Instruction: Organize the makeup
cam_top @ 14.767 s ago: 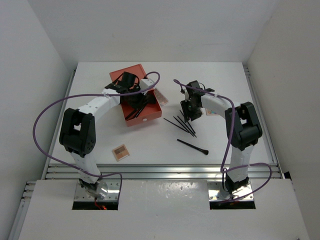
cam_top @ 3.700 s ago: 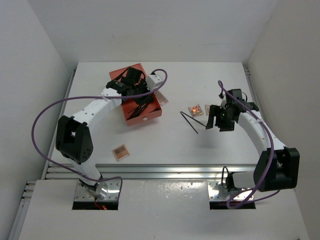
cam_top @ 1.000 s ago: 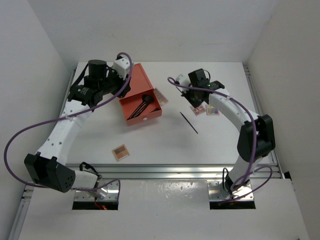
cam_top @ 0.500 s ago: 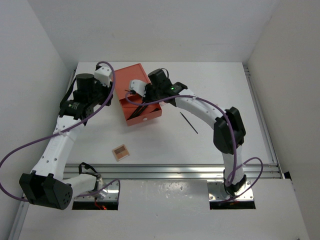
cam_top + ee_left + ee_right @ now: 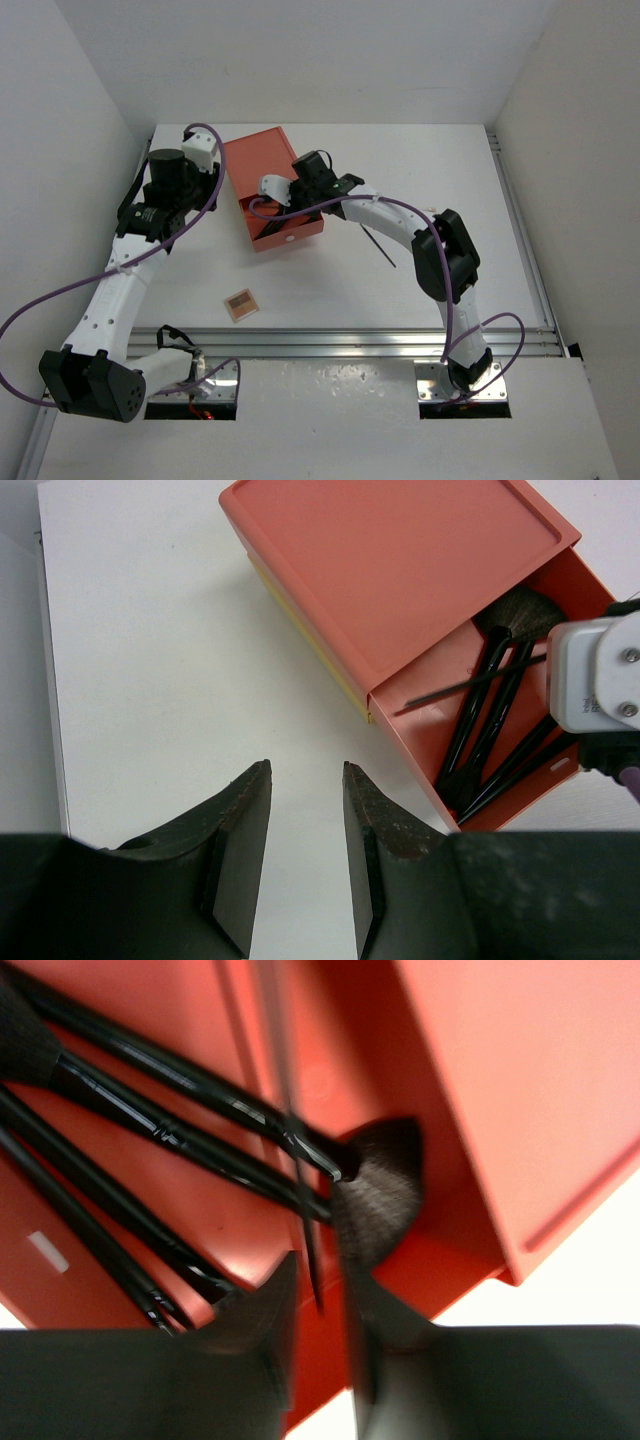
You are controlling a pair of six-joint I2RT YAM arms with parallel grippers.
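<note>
Right fingers (image 5: 250, 1360) stand slightly apart above the open drawer (image 5: 440, 670), the gap between them wider than the thin black stick (image 5: 305, 1230) that runs through it. The stick is blurred there, and in the left wrist view it lies slanted across the drawer's side wall. Under it, black brushes (image 5: 150, 1100) lie side by side in the drawer, with a fan brush (image 5: 375, 1200) at the inner end, its bristles close to the mouth of the orange-red box (image 5: 262, 165). A yellow layer shows under the box's top. A small white mark (image 5: 47, 1250) sits on the drawer's front, and I cannot tell whether it carries writing. Left fingers (image 5: 240, 830) are parted with nothing between them, over bare counter (image 5: 330, 290) just beside the box. A second stick (image 5: 383, 252) lies on the counter right of the drawer. A small palette (image 5: 240, 303) lies alone, well apart from the box, toward the near edge.
</note>
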